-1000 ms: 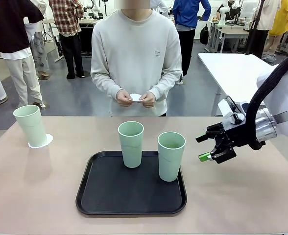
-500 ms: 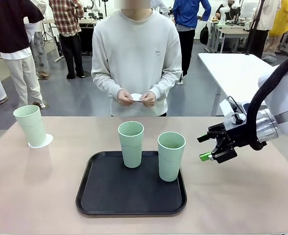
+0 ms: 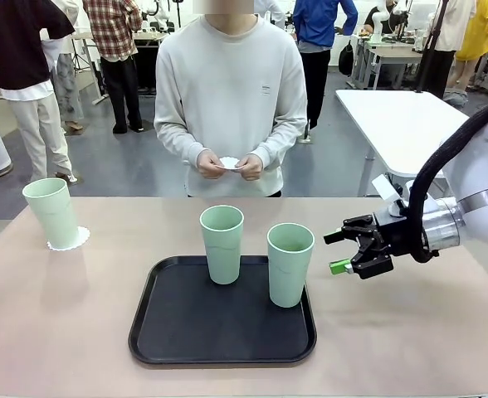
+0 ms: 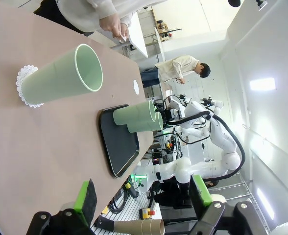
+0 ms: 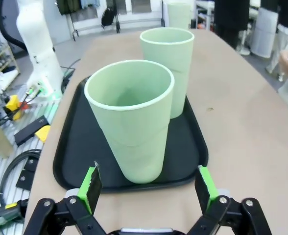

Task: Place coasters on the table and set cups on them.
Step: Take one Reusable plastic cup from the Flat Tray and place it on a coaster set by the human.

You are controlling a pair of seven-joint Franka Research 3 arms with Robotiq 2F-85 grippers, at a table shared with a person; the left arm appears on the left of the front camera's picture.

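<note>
Mint-green cup on black tray, just left of right claw, untouched, jaws spread wide.

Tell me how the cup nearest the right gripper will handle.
The cup looks empty inside, so probably light. Tall on a narrower base, it could tip if nudged sideways. Its matte wall should hold fairly well against the right gripper's green pads.
</note>
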